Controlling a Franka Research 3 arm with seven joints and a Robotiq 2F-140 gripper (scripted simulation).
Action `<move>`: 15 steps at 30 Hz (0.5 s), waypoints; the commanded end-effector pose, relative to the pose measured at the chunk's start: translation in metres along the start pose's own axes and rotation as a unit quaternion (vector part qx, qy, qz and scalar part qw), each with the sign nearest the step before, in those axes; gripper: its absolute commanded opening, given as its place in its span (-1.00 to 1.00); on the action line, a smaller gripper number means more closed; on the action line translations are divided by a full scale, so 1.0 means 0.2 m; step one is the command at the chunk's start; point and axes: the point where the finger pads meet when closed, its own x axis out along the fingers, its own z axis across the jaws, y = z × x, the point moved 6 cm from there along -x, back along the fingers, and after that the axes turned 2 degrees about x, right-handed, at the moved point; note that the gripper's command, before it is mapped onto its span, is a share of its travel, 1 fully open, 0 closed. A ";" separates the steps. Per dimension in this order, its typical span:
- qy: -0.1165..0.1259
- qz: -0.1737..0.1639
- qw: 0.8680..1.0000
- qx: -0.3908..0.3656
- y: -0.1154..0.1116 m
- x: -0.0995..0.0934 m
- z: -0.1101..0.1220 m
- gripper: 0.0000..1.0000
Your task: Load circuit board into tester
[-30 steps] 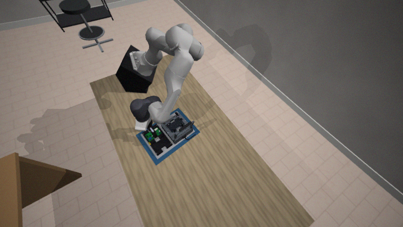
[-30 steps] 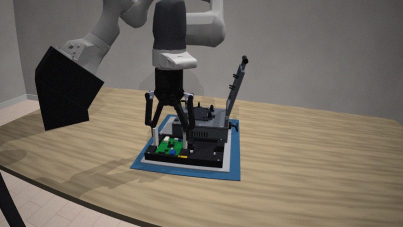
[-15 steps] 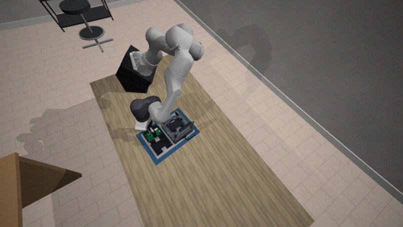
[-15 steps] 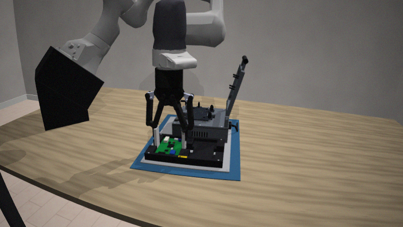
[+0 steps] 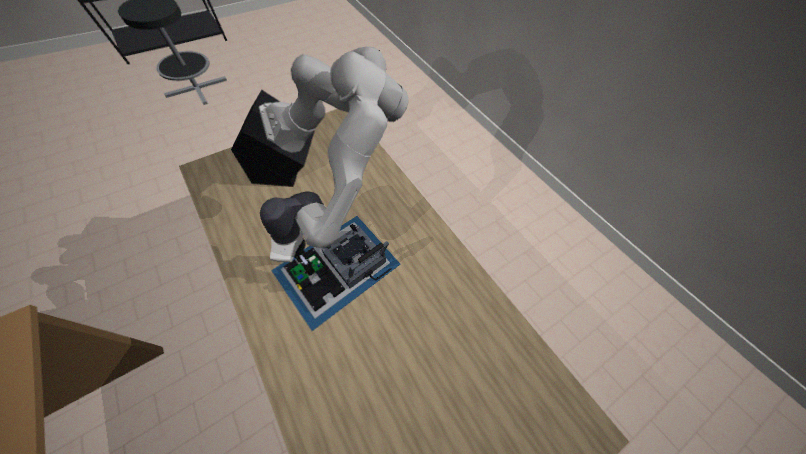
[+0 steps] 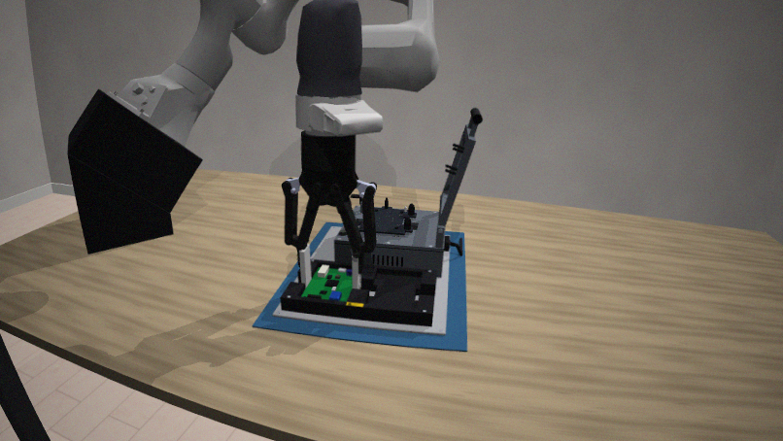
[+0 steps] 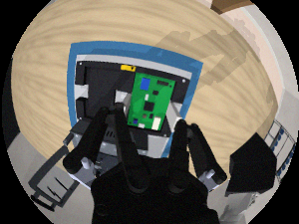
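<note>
Top: circuit board [image 5: 297, 273] [image 6: 331, 285] [image 7: 150, 96] in tray [image 5: 315, 300] [image 6: 356, 314] [image 7: 100, 81], beside tester [image 5: 356, 275] [image 6: 390, 258]. Lid [image 5: 374, 253] [image 6: 459, 172] [image 7: 59, 154] up.

Exterior: gripper [image 6: 329, 272] [image 7: 149, 103] part-spread, fingertips down either side of board. Lid tilted open, tester unloaded.

Wrist: board flat, component side up, between the fingertips, white connector [image 7: 156, 122] at the end nearer the tester. Can't tell if the fingertips touch it.

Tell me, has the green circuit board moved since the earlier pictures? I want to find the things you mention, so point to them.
No visible move: the green circuit board [image 6: 340, 282] [image 7: 158, 99] [image 5: 298, 272] keeps its place beside the yellow mark [image 6: 355, 304] [image 7: 128, 68] [image 5: 299, 287].
</note>
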 end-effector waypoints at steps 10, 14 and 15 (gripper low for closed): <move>0.000 0.001 1.000 -0.002 0.00 0.01 0.00 -0.02; 0.000 0.001 1.000 -0.002 0.00 0.01 0.00 -0.06; 0.000 0.001 1.000 -0.002 0.00 0.01 0.00 -0.06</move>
